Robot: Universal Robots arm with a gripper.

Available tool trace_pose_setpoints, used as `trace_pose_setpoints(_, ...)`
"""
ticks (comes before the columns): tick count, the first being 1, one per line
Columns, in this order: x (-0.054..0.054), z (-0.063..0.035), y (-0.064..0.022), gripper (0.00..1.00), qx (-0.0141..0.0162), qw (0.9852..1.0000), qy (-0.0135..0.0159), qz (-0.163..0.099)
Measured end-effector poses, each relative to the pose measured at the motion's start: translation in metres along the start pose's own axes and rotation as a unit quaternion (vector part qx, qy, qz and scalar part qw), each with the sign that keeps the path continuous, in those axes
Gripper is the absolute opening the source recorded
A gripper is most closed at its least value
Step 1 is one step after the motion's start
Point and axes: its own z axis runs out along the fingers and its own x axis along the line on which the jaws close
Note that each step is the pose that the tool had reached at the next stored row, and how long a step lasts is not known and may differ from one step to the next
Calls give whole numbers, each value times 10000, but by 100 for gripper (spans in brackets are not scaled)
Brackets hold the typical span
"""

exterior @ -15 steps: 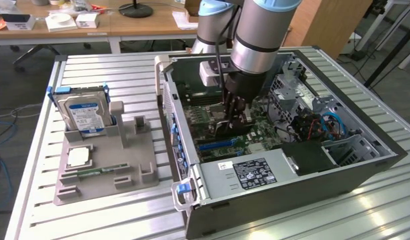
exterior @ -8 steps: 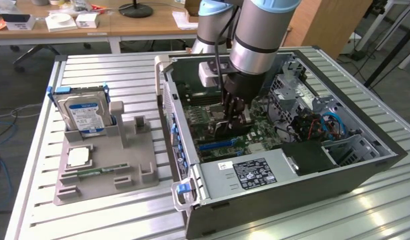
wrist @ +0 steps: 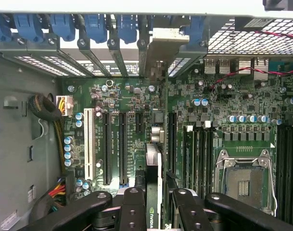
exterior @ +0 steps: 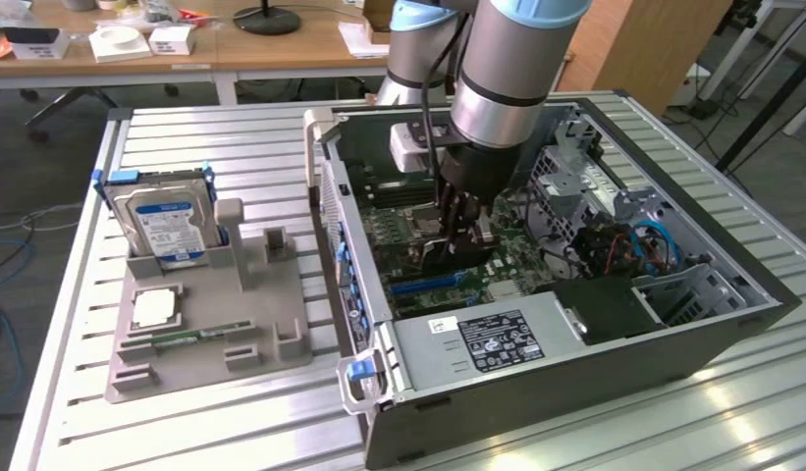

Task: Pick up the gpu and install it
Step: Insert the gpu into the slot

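The gripper [wrist: 158,195] is clenched on the gpu [wrist: 152,216], its 2 fingers [wrist: 134,202] pinching the card's flat faces while it stands edge-on over the motherboard [wrist: 117,96] inside the open computer case [exterior: 573,383], bracket end toward the rear slot covers [wrist: 95,29] (whether it already sits in a slot I cannot tell). It looks light, stiff and fragile; a grip on bare board, mid-length, seems safest against pivoting.

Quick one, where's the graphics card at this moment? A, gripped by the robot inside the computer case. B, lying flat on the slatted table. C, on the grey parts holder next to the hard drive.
A: the gripper clamps the gpu edge-on over the motherboard, inside the computer case.
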Motion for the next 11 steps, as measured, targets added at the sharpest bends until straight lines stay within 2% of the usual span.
trace_pose_setpoints(11, 1, 31, -1, 27, 0, 10000, 0, 0)
